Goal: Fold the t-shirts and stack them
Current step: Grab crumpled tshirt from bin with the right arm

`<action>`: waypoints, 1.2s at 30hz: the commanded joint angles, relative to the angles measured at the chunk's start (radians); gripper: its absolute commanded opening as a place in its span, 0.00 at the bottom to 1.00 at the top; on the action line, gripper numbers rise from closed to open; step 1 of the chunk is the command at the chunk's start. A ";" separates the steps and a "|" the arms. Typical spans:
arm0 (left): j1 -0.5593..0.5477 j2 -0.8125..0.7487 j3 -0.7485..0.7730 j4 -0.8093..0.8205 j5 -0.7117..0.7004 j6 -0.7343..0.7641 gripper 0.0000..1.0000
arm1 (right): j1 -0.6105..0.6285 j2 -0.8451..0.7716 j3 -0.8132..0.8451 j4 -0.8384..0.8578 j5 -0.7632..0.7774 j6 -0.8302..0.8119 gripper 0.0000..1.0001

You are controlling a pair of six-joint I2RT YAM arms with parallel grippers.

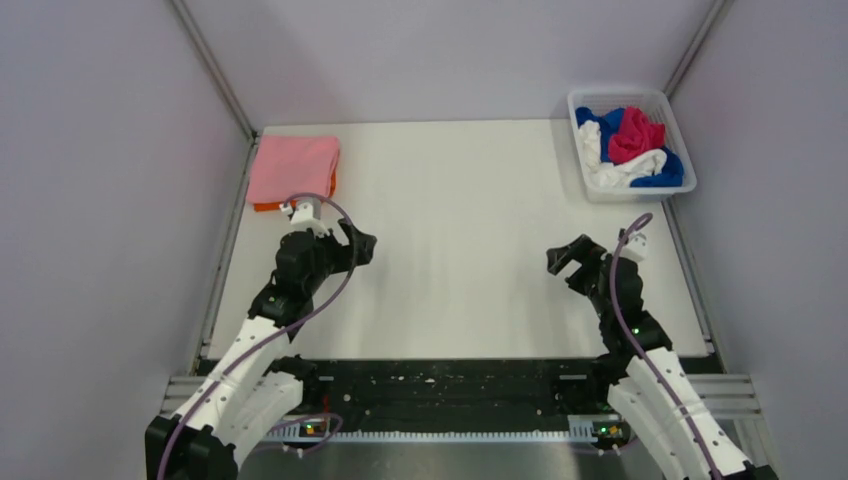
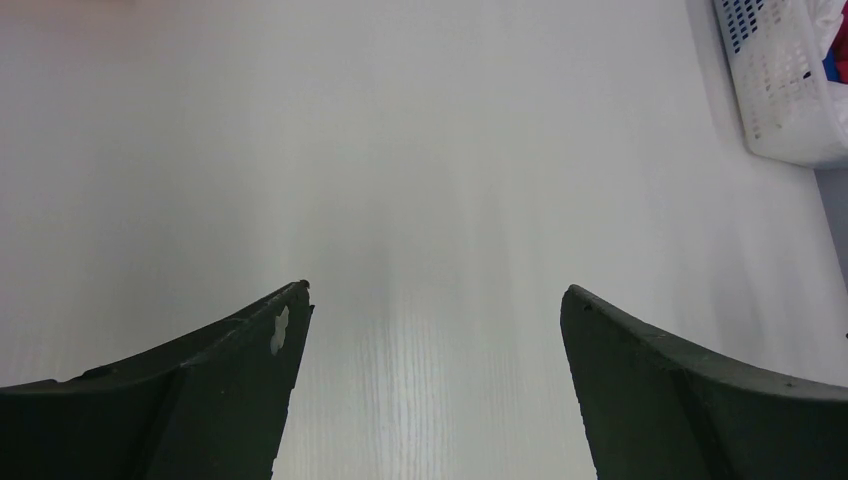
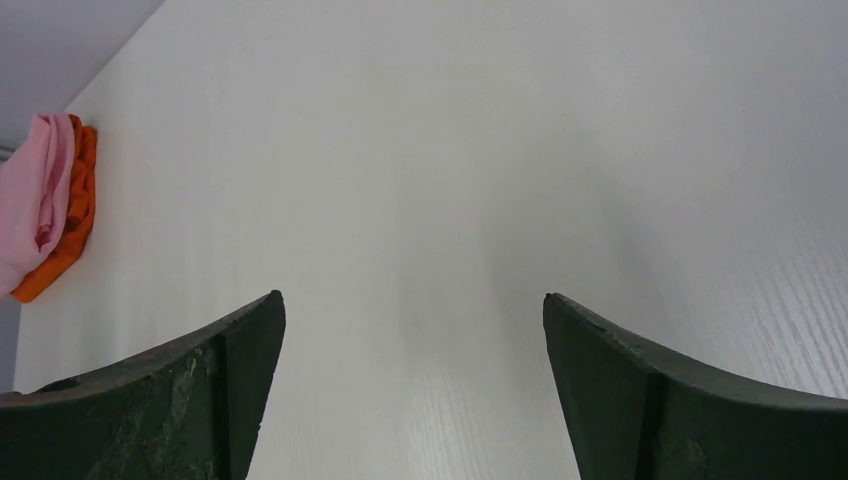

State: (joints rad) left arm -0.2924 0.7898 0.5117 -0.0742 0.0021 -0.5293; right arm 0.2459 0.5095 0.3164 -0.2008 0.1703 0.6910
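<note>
Pink t-shirt (image 1: 293, 168) stacked on orange t-shirt (image 1: 263, 206), just beyond left tool (image 1: 362, 245); right tool (image 1: 560, 262) far off; both spread wide.

Lit brightly and evenly from above, with soft diffuse light. Casts only faint grey shadows beneath the arms (image 1: 300, 290) on the white table (image 1: 450, 200). Shows a pale streaky sheen down the tabletop in both wrist views. Renders the near dark fingers (image 2: 200, 400) slightly soft and the mesh basket (image 2: 780, 100) mildly blurred.
</note>
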 commanded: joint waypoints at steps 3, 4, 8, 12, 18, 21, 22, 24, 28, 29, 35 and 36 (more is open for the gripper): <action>0.001 0.003 0.005 0.047 0.025 -0.012 0.99 | 0.006 0.098 0.137 0.110 0.025 -0.055 0.99; 0.001 0.002 0.005 0.047 0.023 -0.013 0.99 | 0.006 0.132 0.169 0.113 0.040 -0.067 0.99; 0.002 0.007 0.008 0.049 0.022 -0.014 0.99 | 0.001 0.284 0.311 0.100 0.143 -0.117 0.99; 0.002 0.013 0.000 0.064 0.039 -0.017 0.99 | -0.103 0.473 0.503 0.084 0.142 -0.126 0.99; 0.002 0.040 0.009 0.067 0.040 -0.023 0.99 | -0.325 0.805 0.832 0.004 0.026 -0.226 0.99; 0.002 0.059 0.013 0.067 0.025 -0.019 0.99 | -0.401 0.950 0.962 -0.022 0.002 -0.262 0.99; 0.001 0.067 0.016 0.066 0.017 -0.017 0.99 | -0.426 0.995 0.998 -0.019 -0.008 -0.268 0.99; 0.002 0.083 0.029 0.067 0.008 -0.010 0.99 | -0.456 1.080 1.073 -0.023 -0.046 -0.288 0.97; 0.001 0.114 0.062 0.065 0.007 -0.002 0.99 | -0.487 1.267 1.276 -0.081 -0.117 -0.321 0.94; 0.001 0.123 0.062 0.066 0.007 0.000 0.99 | -0.489 1.304 1.322 -0.106 -0.129 -0.331 0.94; 0.002 0.176 0.079 0.085 -0.023 0.013 0.99 | -0.493 1.467 1.534 -0.158 -0.203 -0.440 0.92; 0.002 0.182 0.084 0.081 -0.025 0.011 0.99 | -0.494 1.486 1.558 -0.170 -0.205 -0.454 0.92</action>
State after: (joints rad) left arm -0.2924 0.9482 0.5434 -0.0448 0.0093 -0.5354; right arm -0.2451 1.9549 1.7386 -0.3256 0.0284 0.3317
